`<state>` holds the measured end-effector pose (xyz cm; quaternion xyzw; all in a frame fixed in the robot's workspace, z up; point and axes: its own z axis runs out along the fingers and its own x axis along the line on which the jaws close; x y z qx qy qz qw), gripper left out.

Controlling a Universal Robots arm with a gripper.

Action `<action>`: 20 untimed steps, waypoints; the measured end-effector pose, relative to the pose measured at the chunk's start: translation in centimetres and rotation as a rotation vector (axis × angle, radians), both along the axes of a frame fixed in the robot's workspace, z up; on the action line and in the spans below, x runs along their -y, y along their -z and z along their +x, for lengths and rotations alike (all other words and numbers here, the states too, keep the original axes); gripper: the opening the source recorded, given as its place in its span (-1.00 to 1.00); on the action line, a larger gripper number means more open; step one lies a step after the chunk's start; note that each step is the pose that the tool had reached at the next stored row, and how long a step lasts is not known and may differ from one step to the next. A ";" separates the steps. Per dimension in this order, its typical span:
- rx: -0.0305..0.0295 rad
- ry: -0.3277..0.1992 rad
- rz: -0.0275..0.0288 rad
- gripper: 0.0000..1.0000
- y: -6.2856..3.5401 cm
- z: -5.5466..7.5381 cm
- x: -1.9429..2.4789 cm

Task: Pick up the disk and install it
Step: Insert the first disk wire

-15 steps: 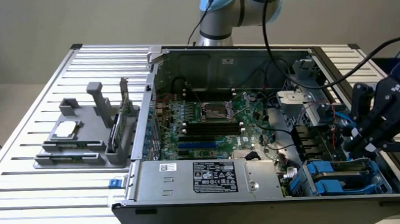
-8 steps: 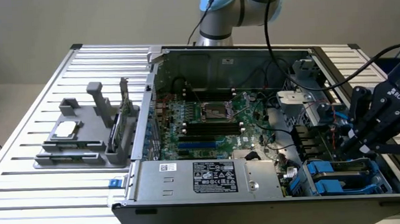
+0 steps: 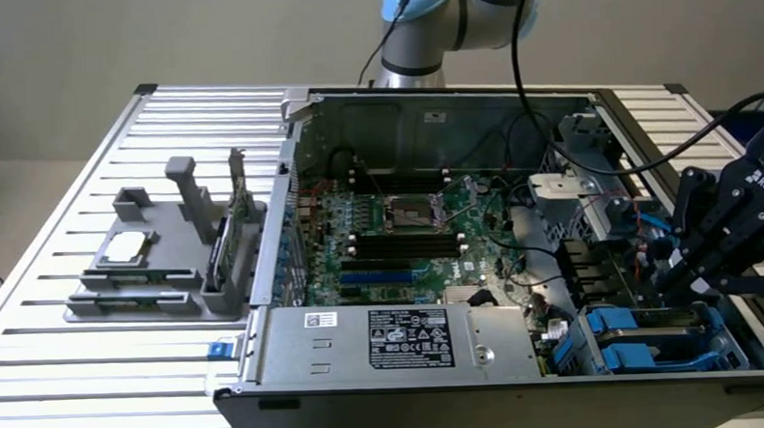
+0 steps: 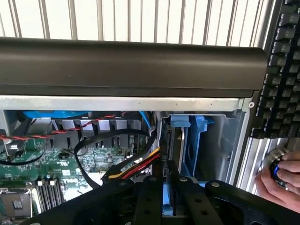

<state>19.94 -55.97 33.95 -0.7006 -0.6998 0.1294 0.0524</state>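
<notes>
Pickup done: clamped narrow on silver-grey, blue-railed hard disk (image 4: pixel 174 146) with black two-finger gripper (image 3: pixel 686 280), edge-on at blue plastic drive bay (image 3: pixel 639 346); full seating apparently left.

There is one robot arm (image 3: pixel 458 17) with one gripper (image 3: pixel 679 283). There is one open computer case (image 3: pixel 290 170), one green board (image 3: pixel 397 238) and one big silver box (image 3: pixel 401 339). There is one grey stand (image 3: pixel 153 282), one small silver chip (image 3: pixel 125 247), one disk (image 4: pixel 176 145), one hand (image 4: pixel 281 180) and one keyboard (image 4: pixel 283 70).
</notes>
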 end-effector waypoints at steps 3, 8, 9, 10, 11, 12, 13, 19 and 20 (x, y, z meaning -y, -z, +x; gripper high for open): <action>-0.0003 0.008 -0.0101 -0.68 0.01 0.0 0.01; -0.0016 0.011 -0.0198 -0.68 0.00 0.0 0.00; -0.0022 0.012 -0.0241 -0.68 0.00 0.0 0.00; -0.0034 0.012 -0.0271 -0.68 0.01 0.0 0.00; -0.0057 0.013 -0.0299 -0.68 0.00 0.0 0.00; -0.0085 0.014 -0.0320 -0.68 -0.02 0.1 0.00; -0.0113 0.015 -0.0339 -0.68 -0.02 0.1 -0.01; -0.0271 0.023 -0.0435 -0.68 0.01 0.5 -0.14; -0.0292 0.024 -0.0459 -0.68 0.02 0.6 -0.15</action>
